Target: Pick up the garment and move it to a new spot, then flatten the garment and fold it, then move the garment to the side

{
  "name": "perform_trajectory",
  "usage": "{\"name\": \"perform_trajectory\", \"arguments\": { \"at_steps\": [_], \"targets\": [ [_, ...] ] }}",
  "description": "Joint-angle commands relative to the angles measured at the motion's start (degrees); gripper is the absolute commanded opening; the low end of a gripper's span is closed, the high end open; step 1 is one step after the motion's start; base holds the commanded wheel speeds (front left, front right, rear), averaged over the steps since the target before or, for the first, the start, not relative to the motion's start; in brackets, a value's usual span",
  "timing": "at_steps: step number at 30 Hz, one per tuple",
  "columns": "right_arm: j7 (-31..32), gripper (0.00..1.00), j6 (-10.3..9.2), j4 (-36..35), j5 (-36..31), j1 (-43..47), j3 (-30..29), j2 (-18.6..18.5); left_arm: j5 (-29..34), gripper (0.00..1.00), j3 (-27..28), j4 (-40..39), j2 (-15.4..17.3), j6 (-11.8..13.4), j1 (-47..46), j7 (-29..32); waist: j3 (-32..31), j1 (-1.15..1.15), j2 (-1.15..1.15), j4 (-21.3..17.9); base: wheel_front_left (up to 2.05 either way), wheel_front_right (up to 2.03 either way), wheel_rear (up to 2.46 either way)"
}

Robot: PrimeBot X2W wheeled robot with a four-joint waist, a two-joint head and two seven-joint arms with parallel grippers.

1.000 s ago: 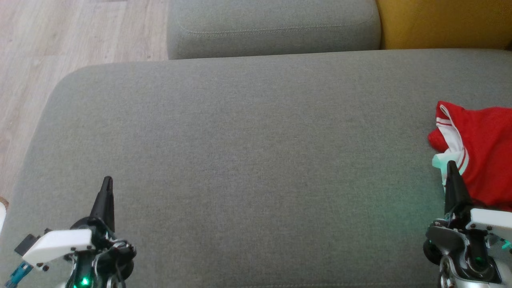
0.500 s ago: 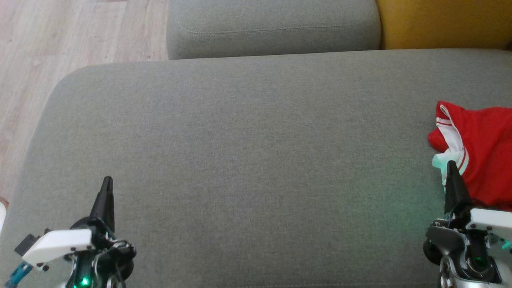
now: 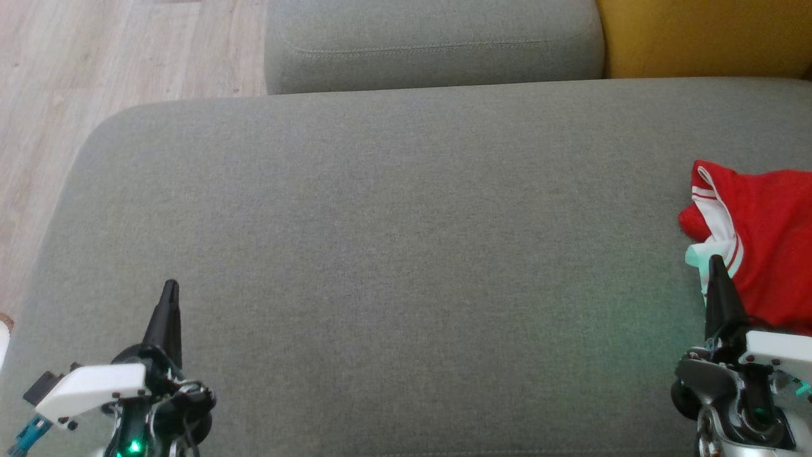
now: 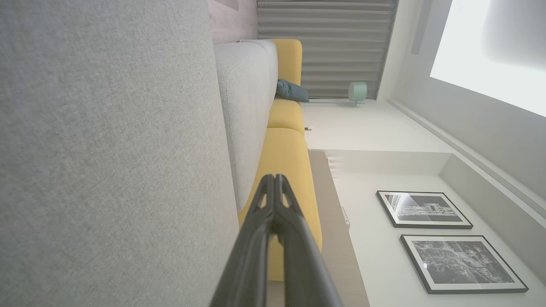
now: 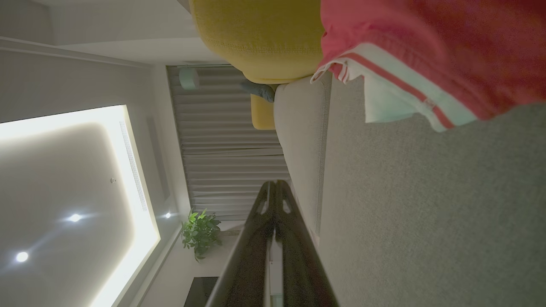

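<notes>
Left gripper hangs over the bare grey sofa, jaws pressed together, holding nothing. Right gripper has its jaws closed too, empty. The red garment lies bunched just beyond its tips and to their right.

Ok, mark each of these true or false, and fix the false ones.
1. The red garment lies at the right end of the grey seat cushion. True.
2. The right arm's jaws grip the garment. False: they are shut on nothing, just short of its white-striped hem.
3. The garment is folded flat. False: it lies bunched.
4. The left arm's jaws are shut. True.
5. The far cushion beyond the garment is blue. False: it is yellow.
</notes>
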Motion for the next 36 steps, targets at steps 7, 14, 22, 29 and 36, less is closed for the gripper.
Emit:
{"name": "perform_trajectory", "arguments": {
  "at_steps": [7, 14, 22, 29, 36],
  "targets": [
    [0.3, 0.00, 0.23, -2.2, 0.4, -1.2, 1.2, -0.4, -0.3, 0.00, 2.0, -2.2, 0.8, -0.4, -3.3, 0.4, 0.0, 0.00, 0.00, 0.0, 0.00, 0.00, 0.00],
    [0.3, 0.00, 0.23, -2.2, 0.4, -1.2, 1.2, -0.4, -0.3, 0.00, 2.0, -2.2, 0.8, -0.4, -3.3, 0.4, 0.0, 0.00, 0.00, 0.0, 0.00, 0.00, 0.00],
    [0.3, 0.00, 0.23, -2.2, 0.4, -1.2, 1.2, -0.4, -0.3, 0.00, 2.0, -2.2, 0.8, -0.4, -3.3, 0.4, 0.0, 0.00, 0.00, 0.0, 0.00, 0.00, 0.00],
    [0.3, 0.00, 0.23, -2.2, 0.4, -1.2, 1.2, -0.4, -0.3, 0.00, 2.0, -2.2, 0.8, -0.4, -3.3, 0.4, 0.0, 0.00, 0.00, 0.0, 0.00, 0.00, 0.00],
    [0.3, 0.00, 0.23, -2.2, 0.4, -1.2, 1.2, -0.4, -0.3, 0.00, 2.0, -2.2, 0.8, -0.4, -3.3, 0.4, 0.0, 0.00, 0.00, 0.0, 0.00, 0.00, 0.00]
  ]
}}
